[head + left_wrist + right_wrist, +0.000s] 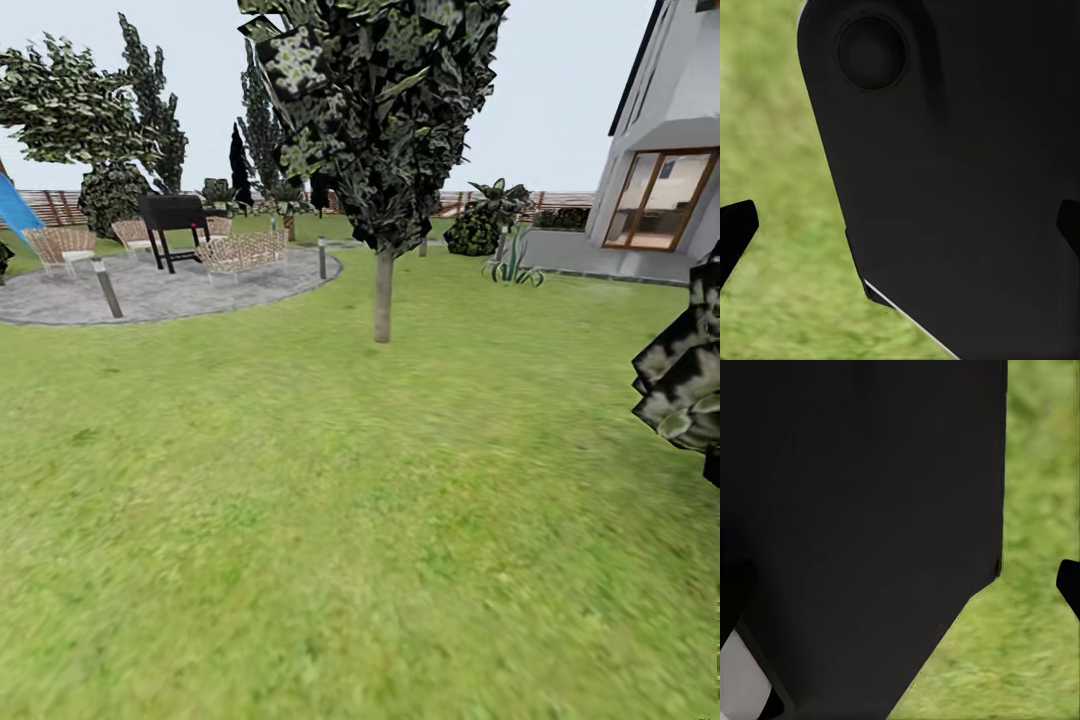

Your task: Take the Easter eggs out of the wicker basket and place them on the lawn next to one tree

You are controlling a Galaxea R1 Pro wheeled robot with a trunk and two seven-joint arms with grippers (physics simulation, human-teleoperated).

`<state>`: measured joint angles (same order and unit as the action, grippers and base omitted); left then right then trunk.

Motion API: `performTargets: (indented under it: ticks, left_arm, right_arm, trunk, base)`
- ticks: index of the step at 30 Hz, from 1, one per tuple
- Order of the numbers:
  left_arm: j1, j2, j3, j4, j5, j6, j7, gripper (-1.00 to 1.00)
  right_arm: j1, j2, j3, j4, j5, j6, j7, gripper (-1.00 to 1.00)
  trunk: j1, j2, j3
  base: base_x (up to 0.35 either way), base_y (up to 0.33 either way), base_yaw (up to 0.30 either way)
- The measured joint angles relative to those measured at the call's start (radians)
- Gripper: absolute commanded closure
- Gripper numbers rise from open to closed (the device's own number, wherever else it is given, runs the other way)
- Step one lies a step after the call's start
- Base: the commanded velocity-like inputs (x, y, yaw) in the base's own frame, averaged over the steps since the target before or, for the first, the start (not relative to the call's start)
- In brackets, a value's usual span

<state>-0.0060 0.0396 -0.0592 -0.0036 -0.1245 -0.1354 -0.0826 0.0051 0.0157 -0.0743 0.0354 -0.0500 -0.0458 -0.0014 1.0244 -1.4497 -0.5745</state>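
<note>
You may pass the pale grey-trunked tree (383,295) at 12 o'clock on the mottled green lawn (300,500); I cannot tell if either tool is open or closed.

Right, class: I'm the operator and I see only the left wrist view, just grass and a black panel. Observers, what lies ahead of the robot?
Observer: In the head view, a tree with a pale grey trunk stands ahead on the lawn.
Operator: Anything to its left?
Observer: A round paved patio with wicker chairs and a black grill.
Operator: And to its right?
Observer: A house with a wood-framed window, beyond the grass.
</note>
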Motion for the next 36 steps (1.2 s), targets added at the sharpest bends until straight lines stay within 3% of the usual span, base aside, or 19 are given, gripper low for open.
performTargets:
  ticks: [10,23,36]
  left_arm:
    - [0.0,0.0,0.0,0.0,0.0,0.0,0.0,-1.0]
    - [0.0,0.0,0.0,0.0,0.0,-0.001,0.0,-1.0]
    - [0.0,0.0,0.0,0.0,0.0,-0.001,0.0,-1.0]
  right_arm:
    - [0.0,0.0,0.0,0.0,0.0,0.0,0.0,-1.0]
    - [0.0,0.008,0.0,0.001,0.0,0.0,0.0,-1.0]
    - [0.0,0.009,0.0,0.0,0.0,0.0,0.0,-1.0]
  trunk:
    - [0.0,0.0,0.0]
    - [0.0,0.0,0.0]
    - [0.0,0.0,0.0]
  base:
    - [0.335,0.0,-0.271]
    - [0.335,0.0,-0.046]
    - [0.335,0.0,-0.218]
